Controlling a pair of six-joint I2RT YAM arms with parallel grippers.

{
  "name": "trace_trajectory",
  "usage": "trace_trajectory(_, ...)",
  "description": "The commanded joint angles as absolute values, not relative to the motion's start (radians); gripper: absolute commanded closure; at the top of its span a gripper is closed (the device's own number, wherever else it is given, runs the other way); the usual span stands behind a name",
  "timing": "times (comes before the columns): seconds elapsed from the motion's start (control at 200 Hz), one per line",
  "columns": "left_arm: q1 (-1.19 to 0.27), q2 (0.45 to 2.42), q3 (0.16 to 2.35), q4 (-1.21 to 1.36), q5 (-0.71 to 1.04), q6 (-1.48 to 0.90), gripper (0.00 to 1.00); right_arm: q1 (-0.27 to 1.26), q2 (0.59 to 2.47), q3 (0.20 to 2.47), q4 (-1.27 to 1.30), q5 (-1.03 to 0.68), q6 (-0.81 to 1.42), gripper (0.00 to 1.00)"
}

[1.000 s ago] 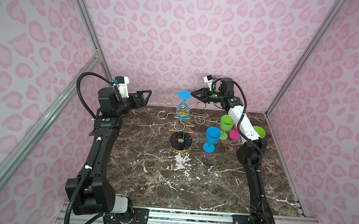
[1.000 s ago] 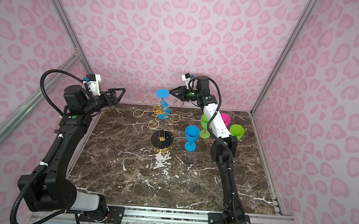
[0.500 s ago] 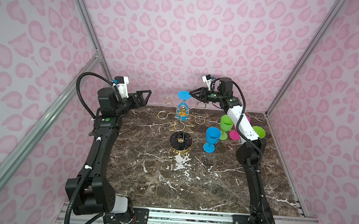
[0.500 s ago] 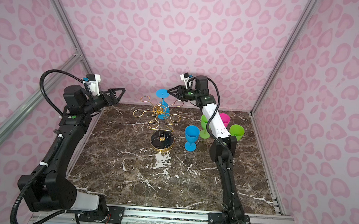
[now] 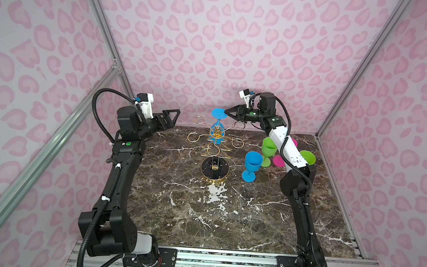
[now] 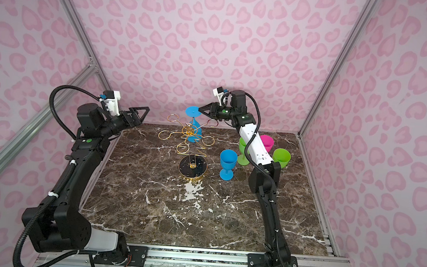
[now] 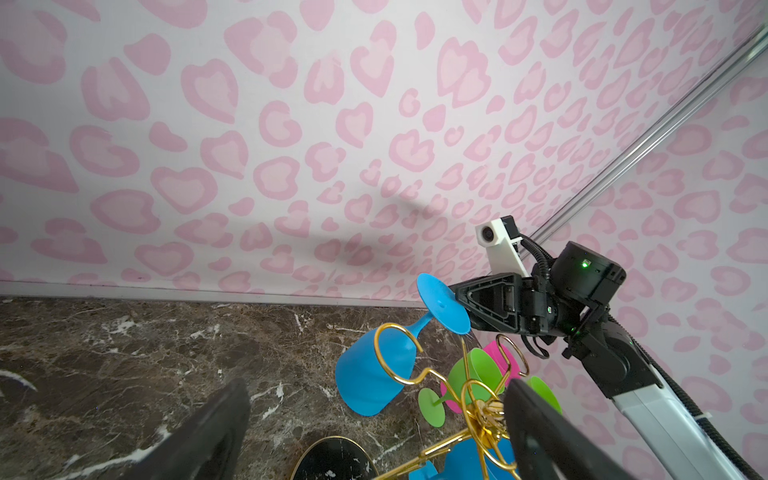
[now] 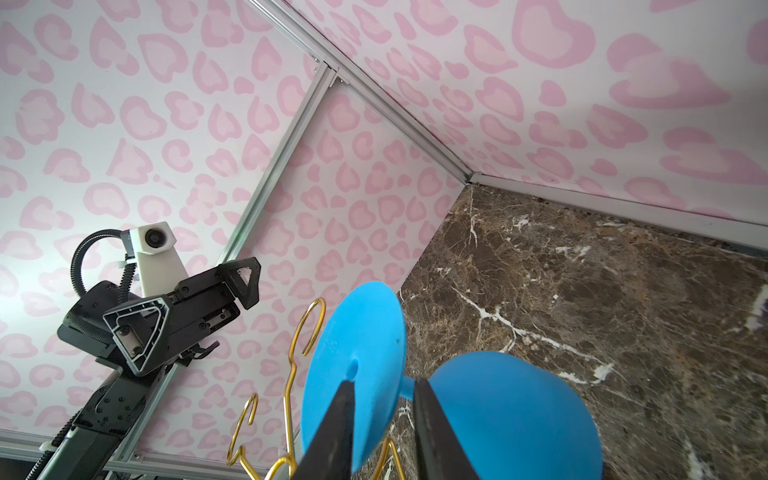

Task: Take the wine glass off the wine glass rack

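blue wine glass (image 5: 218, 113) hangs inverted on the far side of the wine glass rack (image 5: 215, 168), foot up. right gripper (image 8: 382, 384) straddles the foot's rim; pinched or not, can't tell. left gripper (image 5: 169, 117) spread wide, holds nothing, well left of the rack. bowl half-masked by gold wire in both top views. pink glass (image 6: 266, 143) mostly hidden behind the right arm.

The wine glass (image 5: 218, 113) is blue, the wine glass rack (image 5: 215, 168) gold, the table (image 5: 201, 211) brown-marbled, a half-hidden cup (image 6: 266, 143) seemingly pink.

Raised left claw (image 5: 174, 114) gapes wide — right claw (image 5: 226, 111) narrow, stretched forward.
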State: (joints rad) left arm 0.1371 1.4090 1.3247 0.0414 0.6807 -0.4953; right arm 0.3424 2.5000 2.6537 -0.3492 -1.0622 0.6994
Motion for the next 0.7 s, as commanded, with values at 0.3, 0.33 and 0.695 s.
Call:
trace_trajectory(0.3, 0.141, 1.405, 1.324, 0.078, 0.693, -0.499, 0.03, 0.331, 2.491, 2.659, -0.327, -1.06, 0.701, 0.83)
trace_trajectory(0.33, 0.141, 1.405, 1.324, 0.078, 0.693, -0.499, 0.03, 0.33, 2.49, 2.659, -0.326, -1.058, 0.703, 0.84)
trace_trajectory(0.695, 0.141, 1.402, 1.319, 0.084, 0.695, -0.5, 0.03, 0.325, 2.483, 2.659, -0.319, -1.062, 0.713, 0.89)
